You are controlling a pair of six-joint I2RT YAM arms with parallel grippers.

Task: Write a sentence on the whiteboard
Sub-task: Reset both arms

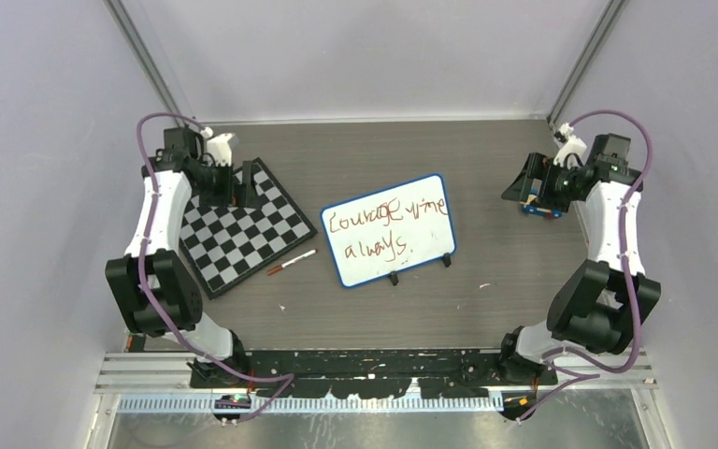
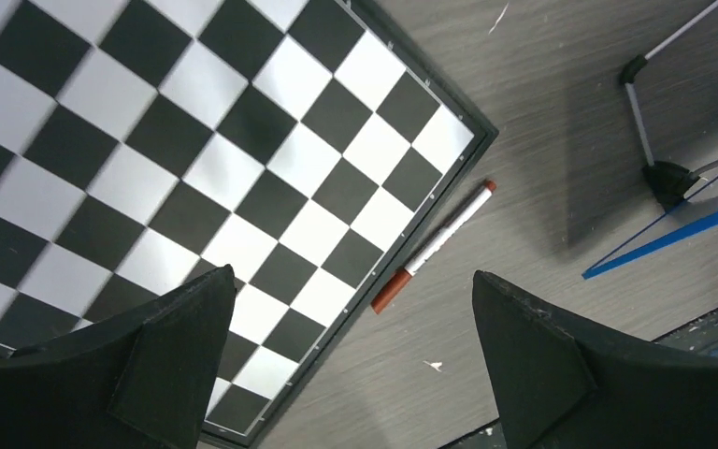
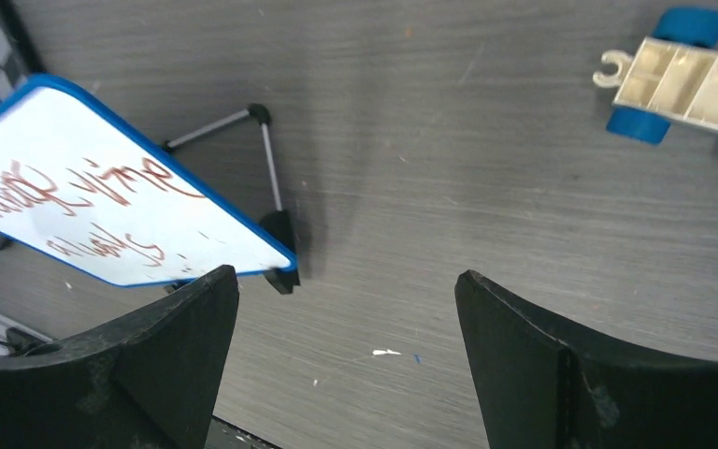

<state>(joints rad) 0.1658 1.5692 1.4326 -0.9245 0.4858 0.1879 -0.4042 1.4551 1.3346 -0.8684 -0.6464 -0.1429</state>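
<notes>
Left pincer (image 1: pixel 229 190) and right pincer (image 1: pixel 529 189) both gape wide and carry nothing. From the top view you find the left one over the far corner of the chessboard (image 1: pixel 243 238) and the right one above a small blue-wheeled toy (image 1: pixel 542 210). Between them the whiteboard (image 1: pixel 411 257) stands mid-desk on its clip feet. The sentence (image 1: pixel 383 217) crosses it in two brownish-red lines, roughly "Courage ... always"; the middle word you cannot read. The marker (image 1: pixel 292 261) lies on the desk (image 1: pixel 486 299), well apart from both arms.

From the left wrist you see spread fingers with nothing between them. The marker rests below, right against the chessboard's frame, and it looks capped.

From the right wrist you see the same wide gap, over bare desk. The whiteboard sits to the left with its writing showing, and the toy is at the upper right.

Judging by this, your writing looks finished and the marker is set down. Little seems left, unless more words are wanted.
</notes>
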